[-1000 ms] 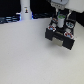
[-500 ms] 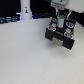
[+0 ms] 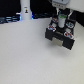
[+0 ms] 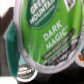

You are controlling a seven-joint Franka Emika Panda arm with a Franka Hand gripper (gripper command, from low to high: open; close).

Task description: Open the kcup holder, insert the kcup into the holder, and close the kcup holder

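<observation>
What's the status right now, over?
Gripper low over the kcup holder, jaw state unclear. Green-topped kcup fills the wrist view. White robot arm base stands well off to the exterior view's left, nothing blocking.

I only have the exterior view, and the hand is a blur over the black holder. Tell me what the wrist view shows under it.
Observer: A pod with a bright green lid fills most of the wrist view.
Operator: Read me the lid.
Observer: It says "Green Mountain" and "Dark Magic" in white letters.
Operator: Report what else is around it.
Observer: A second pod with a dark lid lies beside it, and the edge of a reddish-lidded pod shows too. Only the fingertips of the hand show there, so I cannot confirm the grip.
</observation>
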